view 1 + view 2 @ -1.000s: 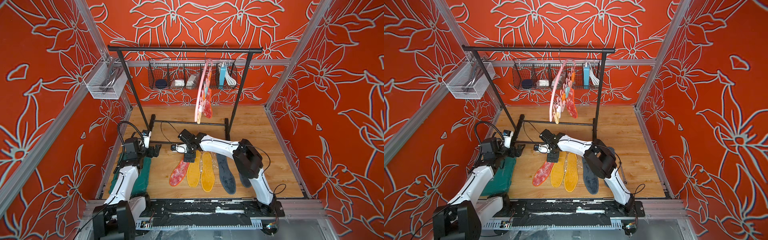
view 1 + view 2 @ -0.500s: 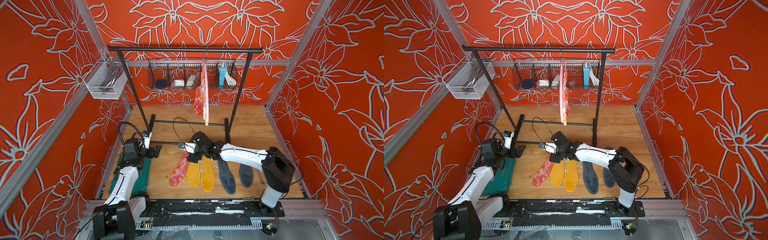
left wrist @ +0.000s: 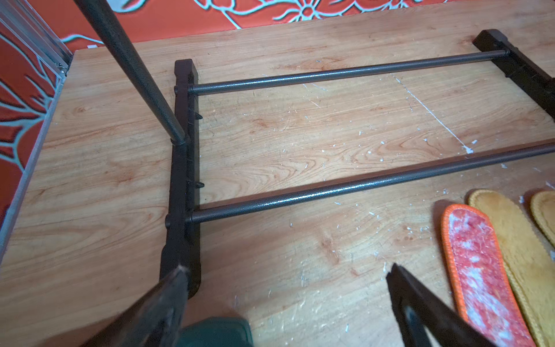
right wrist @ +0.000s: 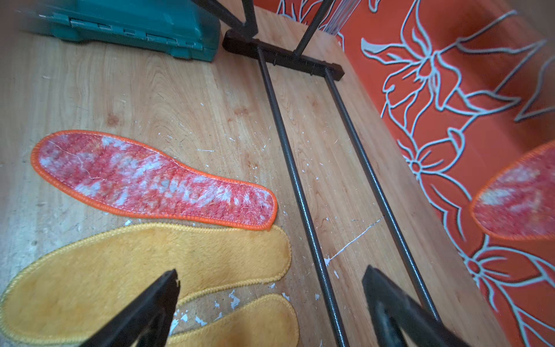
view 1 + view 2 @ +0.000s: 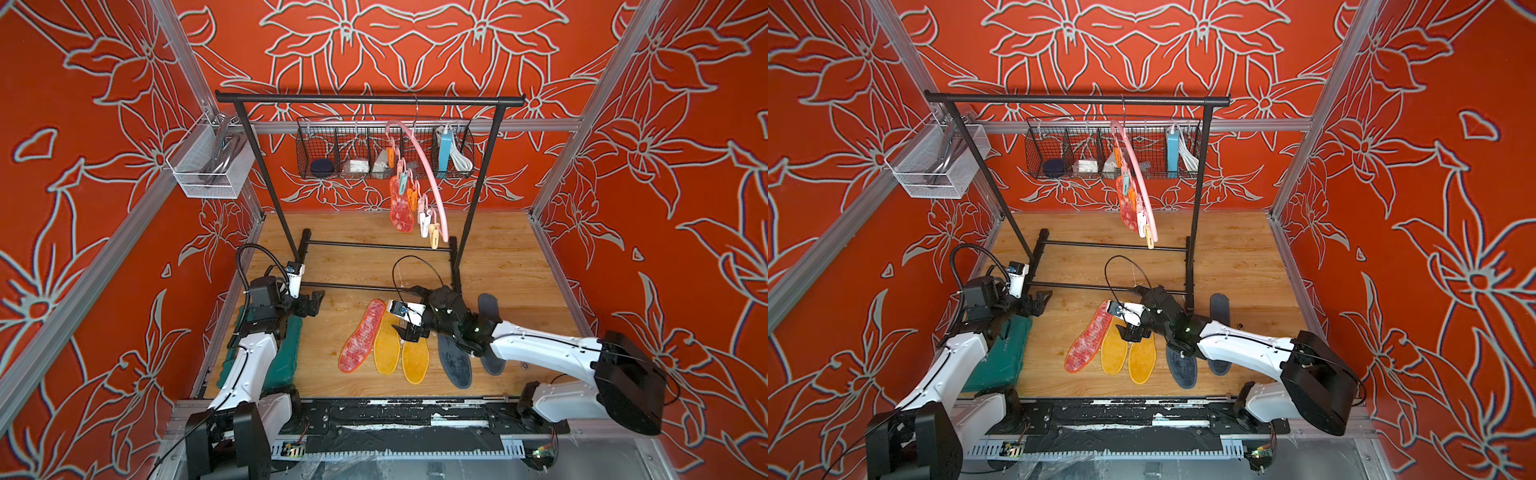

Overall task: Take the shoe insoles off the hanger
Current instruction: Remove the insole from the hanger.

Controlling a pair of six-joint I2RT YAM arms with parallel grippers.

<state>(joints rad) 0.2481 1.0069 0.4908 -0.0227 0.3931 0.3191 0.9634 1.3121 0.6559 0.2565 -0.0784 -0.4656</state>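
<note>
Showing one red-pink insole (image 5: 401, 208) clipped to pink hanger (image 5: 430, 174) on black rack (image 5: 365, 99); five other shoe insoles (image 5: 386, 349) flat on wooden table (image 5: 519, 270). Right gripper (image 4: 270, 273) spread wide, empty, low over yellow pair. Left gripper (image 3: 287, 268) spread wide, empty, near rack foot.

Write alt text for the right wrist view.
The open right gripper hovers over two mustard yellow fuzzy insoles beside a mottled red-pink insole with orange edging on the wooden table. Beyond are the black rack's base rails and a teal plastic case.
</note>
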